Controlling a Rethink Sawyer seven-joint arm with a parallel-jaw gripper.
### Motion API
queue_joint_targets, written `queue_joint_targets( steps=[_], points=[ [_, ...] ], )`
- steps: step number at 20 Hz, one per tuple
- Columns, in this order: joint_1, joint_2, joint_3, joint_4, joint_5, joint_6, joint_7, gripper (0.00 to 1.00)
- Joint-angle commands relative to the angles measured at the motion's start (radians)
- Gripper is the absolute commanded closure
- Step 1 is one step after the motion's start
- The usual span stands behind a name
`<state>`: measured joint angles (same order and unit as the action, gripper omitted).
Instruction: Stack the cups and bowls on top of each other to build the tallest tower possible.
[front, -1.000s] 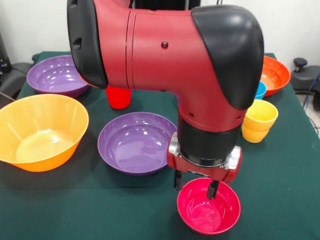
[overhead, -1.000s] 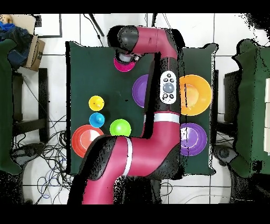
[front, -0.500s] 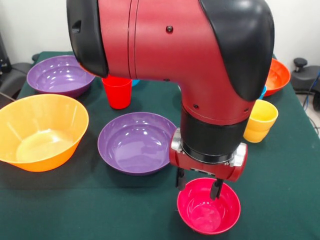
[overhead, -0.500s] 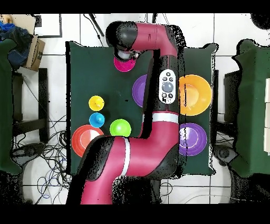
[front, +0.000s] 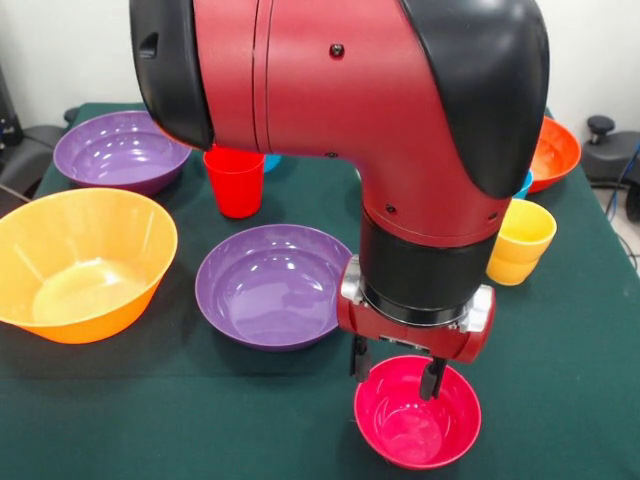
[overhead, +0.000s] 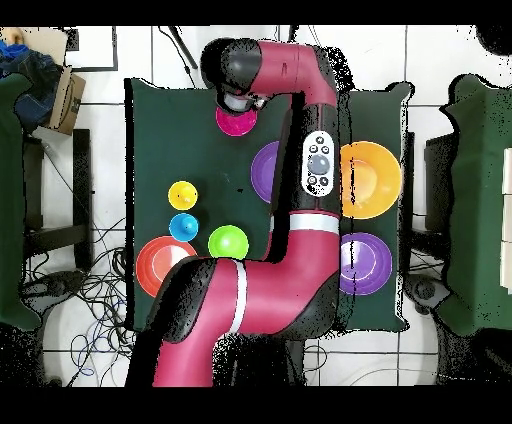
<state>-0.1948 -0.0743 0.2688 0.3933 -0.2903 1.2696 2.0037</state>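
The hand (front: 394, 373) is seen open, its fingers hovering above the magenta-pink bowl (front: 417, 425). Just beyond it to the left lies a purple bowl (front: 272, 285), and farther left the yellow-orange bowl (front: 80, 262). Farther back stand the red cup (front: 234, 182) and yellow cup (front: 520, 240).

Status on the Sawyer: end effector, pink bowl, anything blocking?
End effector open, fingers hovering above the pink bowl. Bowl upright on the table. Nearest neighbour, purple bowl, sits apart; nothing blocking.
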Motion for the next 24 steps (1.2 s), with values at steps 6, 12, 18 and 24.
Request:
queue_joint_targets(
  steps=[6, 12, 18, 24],
  points=[
    [0.016, -0.077, 0.002, 0.185, -0.001, 0.032, -0.176, 0.0],
    [0.014, -0.117, -0.01, 0.259, 0.007, -0.001, -0.152, 0.0],
    [0.011, -0.132, -0.012, 0.294, 0.004, -0.024, -0.149, 0.0],
    [0.006, -0.149, -0.012, 0.333, -0.004, -0.051, -0.149, 0.0]
  ],
)
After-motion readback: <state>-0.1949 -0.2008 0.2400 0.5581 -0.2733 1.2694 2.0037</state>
